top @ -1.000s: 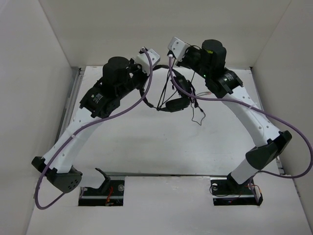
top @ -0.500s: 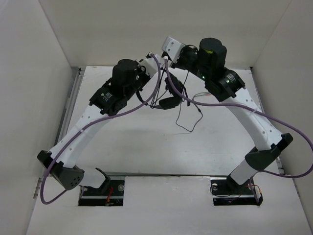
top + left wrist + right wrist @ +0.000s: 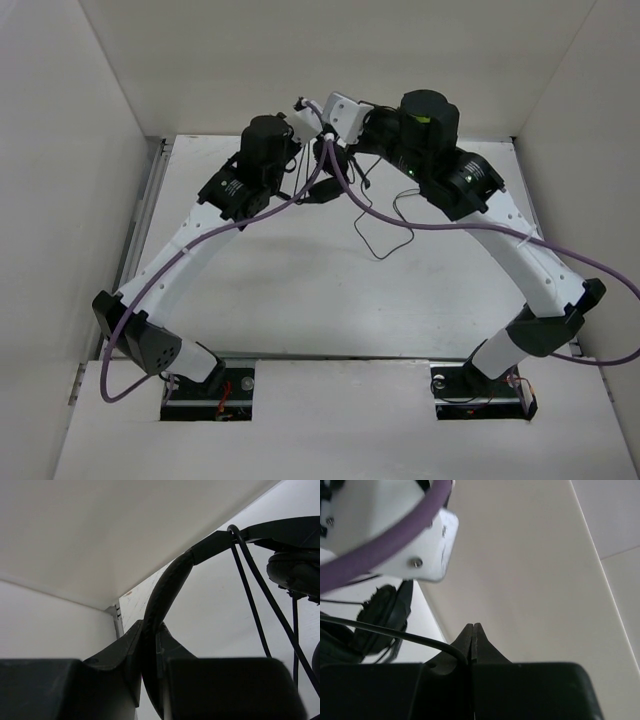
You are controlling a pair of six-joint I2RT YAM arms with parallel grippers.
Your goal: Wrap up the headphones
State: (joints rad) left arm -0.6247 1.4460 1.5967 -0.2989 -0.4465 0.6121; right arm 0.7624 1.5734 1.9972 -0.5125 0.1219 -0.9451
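Moved: your arms have drawn closer at the far middle, keeping the headphones (image 3: 382,615) off the counter (image 3: 300,290).
Left tool (image 3: 150,630): clenched on the headband (image 3: 170,582).
Right tool (image 3: 472,630): pinching the cable (image 3: 395,632).
Slack: hangs looped above the counter.

I see the black headphones (image 3: 320,192) held up between the two wrists, their padded headband (image 3: 167,587) pinched in the left gripper (image 3: 150,635). An earcup (image 3: 295,570) hangs beside it. The thin cable (image 3: 377,255) droops in a loop, one stretch nipped by the right gripper (image 3: 473,632).
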